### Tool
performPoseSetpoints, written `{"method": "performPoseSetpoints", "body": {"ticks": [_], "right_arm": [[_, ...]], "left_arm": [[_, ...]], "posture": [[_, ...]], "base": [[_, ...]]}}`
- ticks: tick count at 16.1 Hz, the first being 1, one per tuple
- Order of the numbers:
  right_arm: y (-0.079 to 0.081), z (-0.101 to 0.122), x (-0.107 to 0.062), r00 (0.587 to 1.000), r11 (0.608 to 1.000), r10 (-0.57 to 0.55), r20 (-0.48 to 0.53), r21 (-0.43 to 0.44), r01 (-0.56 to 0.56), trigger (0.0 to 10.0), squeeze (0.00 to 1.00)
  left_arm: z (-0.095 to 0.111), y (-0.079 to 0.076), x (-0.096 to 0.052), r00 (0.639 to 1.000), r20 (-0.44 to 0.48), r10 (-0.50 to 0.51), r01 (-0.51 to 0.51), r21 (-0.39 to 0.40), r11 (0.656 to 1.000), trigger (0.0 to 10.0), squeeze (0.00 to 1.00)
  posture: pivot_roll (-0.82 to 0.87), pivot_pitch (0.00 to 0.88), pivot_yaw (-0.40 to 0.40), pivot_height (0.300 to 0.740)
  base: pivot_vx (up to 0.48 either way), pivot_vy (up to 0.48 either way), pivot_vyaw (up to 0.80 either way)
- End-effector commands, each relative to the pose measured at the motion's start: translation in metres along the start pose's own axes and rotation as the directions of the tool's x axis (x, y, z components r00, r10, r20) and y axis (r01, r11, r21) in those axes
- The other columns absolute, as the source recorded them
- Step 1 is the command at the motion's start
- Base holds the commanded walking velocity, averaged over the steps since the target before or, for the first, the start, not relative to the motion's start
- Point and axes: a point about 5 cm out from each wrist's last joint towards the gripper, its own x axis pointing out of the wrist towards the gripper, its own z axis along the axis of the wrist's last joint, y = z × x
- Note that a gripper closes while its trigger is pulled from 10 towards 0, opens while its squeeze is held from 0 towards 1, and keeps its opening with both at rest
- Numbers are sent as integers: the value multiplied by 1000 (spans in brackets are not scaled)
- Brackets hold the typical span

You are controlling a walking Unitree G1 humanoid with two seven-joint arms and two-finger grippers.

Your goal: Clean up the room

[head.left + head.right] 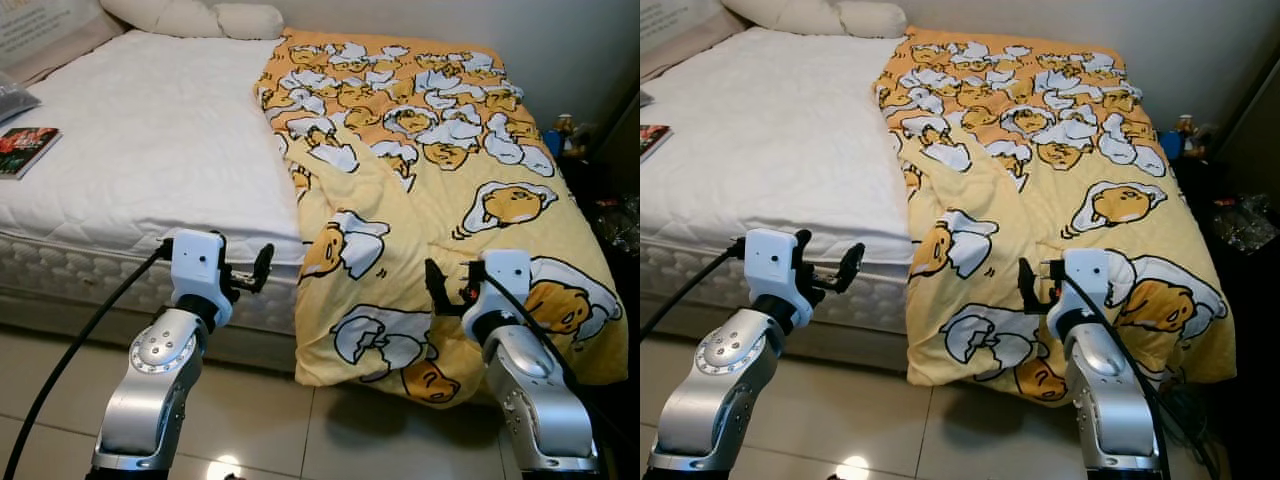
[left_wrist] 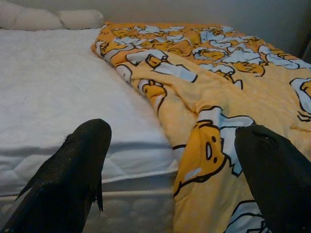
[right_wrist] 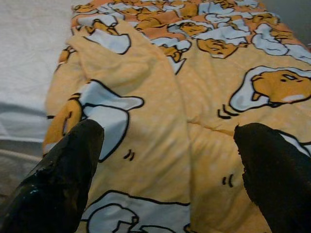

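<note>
- left gripper (image 1: 262,268) and right gripper (image 1: 434,285) raised at the bed's foot edge, jaws on both spread wide, holding nothing
- yellow blanket (image 1: 430,190) covers the bed's right half, hangs over the foot
- bare mattress (image 1: 150,150) left
- book (image 1: 25,150) far left
- pillows (image 1: 215,18) at the head

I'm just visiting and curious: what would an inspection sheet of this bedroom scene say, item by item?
Surface: white mattress, left half bare.
Job's things: yellow cartoon blanket spread over the right half, its end hanging off the foot toward the floor tiles.
Clutter: book at the mattress's left edge; small items beside the bed on the right, too small to tell.
Grippers: left gripper and right gripper both open, raised before the bed's foot, holding nothing.
Cables: black cable along the left arm.
Surroundings: pillows at the head, plain wall behind.
</note>
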Motion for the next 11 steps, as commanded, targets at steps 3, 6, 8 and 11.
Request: {"method": "performPoseSetpoints", "body": {"ticks": [3,6,8,11], "right_arm": [[4,5,5,1000,1000,19,11,-10,-19,10000,0],[9,7,10,1000,1000,24,18,0,-24,10000,0],[12,7,13,1000,999,30,4,26,-30,10000,0],[13,7,15,1000,999,29,6,23,-29,10000,0]], "left_arm": [[2,4,3,1000,14,7,-7,7,1000,10000,1000],[4,5,4,1000,17,0,0,5,1000,10000,1000],[4,4,4,1000,18,-5,4,4,1000,10000,1000],[3,3,4,1000,16,-11,11,5,1000,10000,1000]], "posture": [[9,0,-23,740],[7,0,-21,740],[8,0,-19,740],[7,0,-18,740]], "base": [[265,0,0],[306,0,0],[347,0,0],[370,0,-800]]}}
